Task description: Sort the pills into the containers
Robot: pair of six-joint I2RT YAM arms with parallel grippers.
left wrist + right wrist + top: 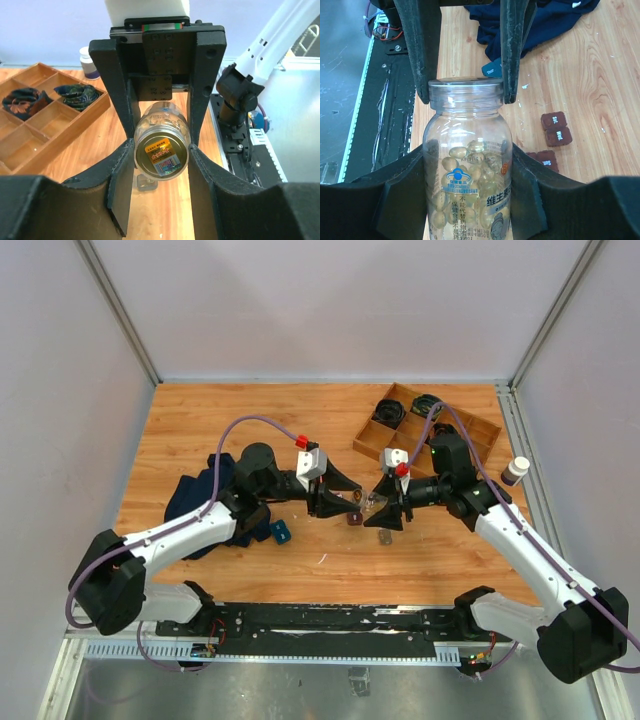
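Okay, the right gripper point(468, 192) is clamped on the pill bottle point(468, 137) body, holding it sideways off the table point(580, 65). The left gripper point(161, 167) pinches the cap point(465, 86) from the opposite end, so we read this as bracing for a twist-off. The pills point(470, 162) all sit inside. The containers point(558, 136) lie on the wood just beside it, apparently closed.

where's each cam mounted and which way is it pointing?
Top: above and behind the bases, looking down on the table; left arm and right arm show.
Left wrist: faces the bottle lid-on, tray beyond; left fingers show.
Right wrist: looks along the bottle toward brown boxes; right fingers show.
Shared: the bottle, in both wrist views.
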